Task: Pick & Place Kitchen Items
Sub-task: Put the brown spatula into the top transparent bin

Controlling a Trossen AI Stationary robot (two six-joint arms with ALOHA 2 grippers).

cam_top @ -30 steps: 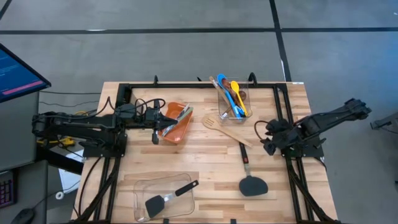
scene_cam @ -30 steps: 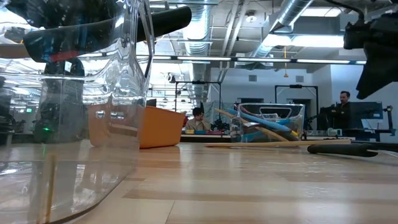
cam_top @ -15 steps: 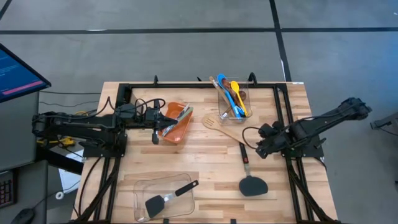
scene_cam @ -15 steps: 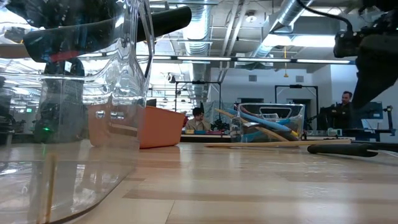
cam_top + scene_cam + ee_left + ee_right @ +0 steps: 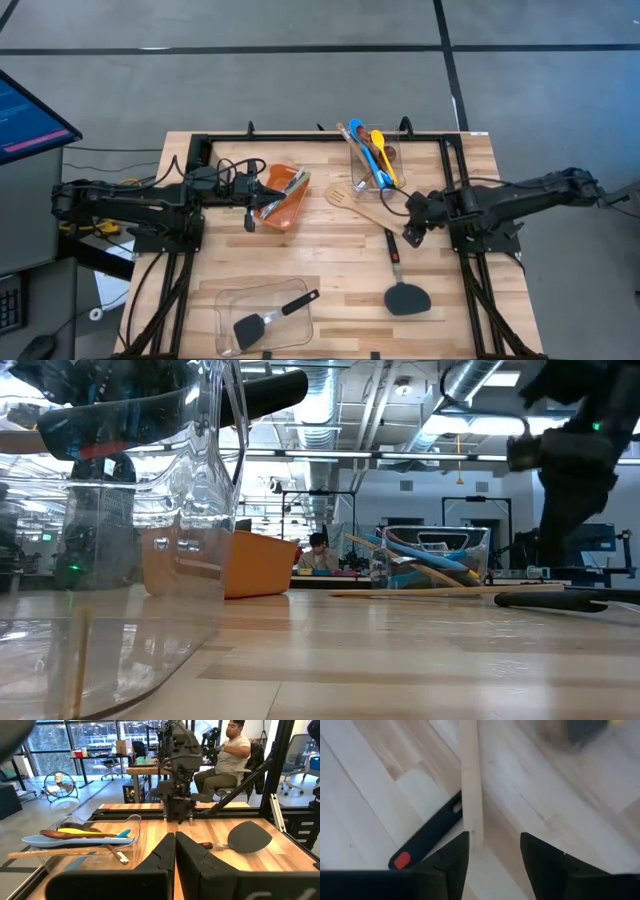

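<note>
A slotted wooden turner (image 5: pixel 365 208) lies flat on the table at the middle right, its handle's free end (image 5: pixel 472 832) next to a black spatula's handle (image 5: pixel 425 842). That spatula (image 5: pixel 404 296) lies flat toward the near edge. My right gripper (image 5: pixel 409 231) is open above the turner's handle end, one finger on either side of it (image 5: pixel 492 852), touching nothing. My left gripper (image 5: pixel 175 851) is shut and empty at the orange bin (image 5: pixel 284 199), which holds slim tools. Blue, yellow and wooden spoons lie in a clear container (image 5: pixel 375 155) at the far edge.
A second clear container (image 5: pixel 262 318) at the near left holds another black spatula and fills the left of the low view (image 5: pixel 190 510). A black frame (image 5: pixel 455 190) runs along the table's sides. A person sits beyond the table (image 5: pixel 231 750).
My right gripper has gone toward the table's left edge and down, from beside the right frame rail to above the turner's handle end and the black spatula's handle.
</note>
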